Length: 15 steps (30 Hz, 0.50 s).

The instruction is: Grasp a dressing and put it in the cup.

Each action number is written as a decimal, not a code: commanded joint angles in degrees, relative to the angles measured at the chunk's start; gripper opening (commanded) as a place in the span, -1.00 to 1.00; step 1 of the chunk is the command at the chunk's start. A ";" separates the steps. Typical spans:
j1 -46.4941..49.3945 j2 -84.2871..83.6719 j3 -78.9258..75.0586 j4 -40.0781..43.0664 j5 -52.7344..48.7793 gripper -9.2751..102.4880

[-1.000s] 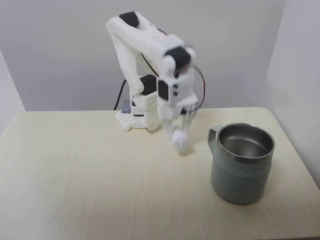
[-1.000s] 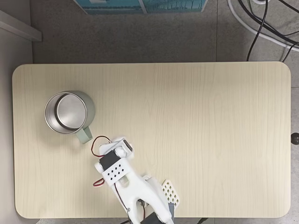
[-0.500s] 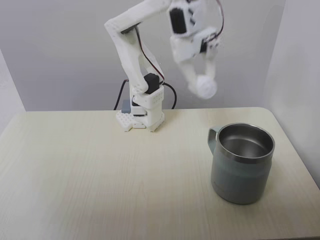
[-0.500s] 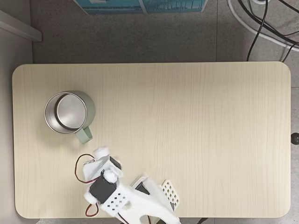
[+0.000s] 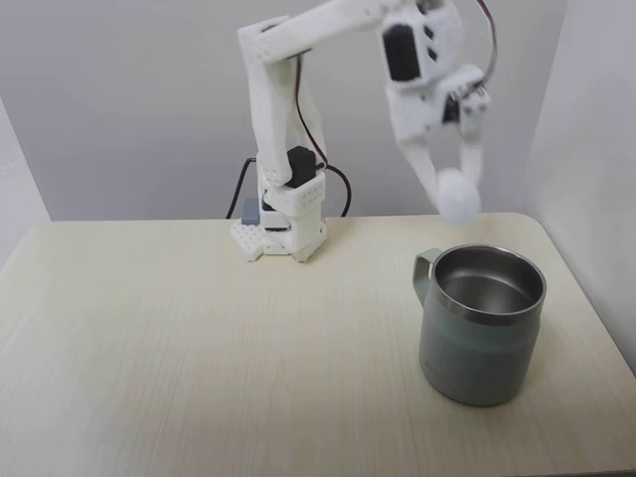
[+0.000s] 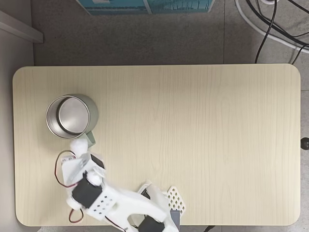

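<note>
Fixed views are showing the gripper (image 5: 457, 199) pinching the gauze roll (image 5: 458, 196), which is now swinging from above the base toward the steel mug (image 5: 482, 323), hanging just short of its rim (image 6: 72, 116), over the handle; release is nearing.

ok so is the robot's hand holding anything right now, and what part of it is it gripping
Yes. The hand holds the dressing, the small white gauze roll, pinched by its sides between the fingertips, in the air above the table.

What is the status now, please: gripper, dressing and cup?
Gripper shut on dressing, held in the air. Cup upright on table, holding nothing; dressing not yet over its opening. Path to the cup clear.
</note>
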 commanded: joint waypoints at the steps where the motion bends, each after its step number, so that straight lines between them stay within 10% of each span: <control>1: 1.76 2.72 2.81 -3.78 2.72 -0.84; 15: 2.90 9.84 2.90 -11.87 9.49 -0.80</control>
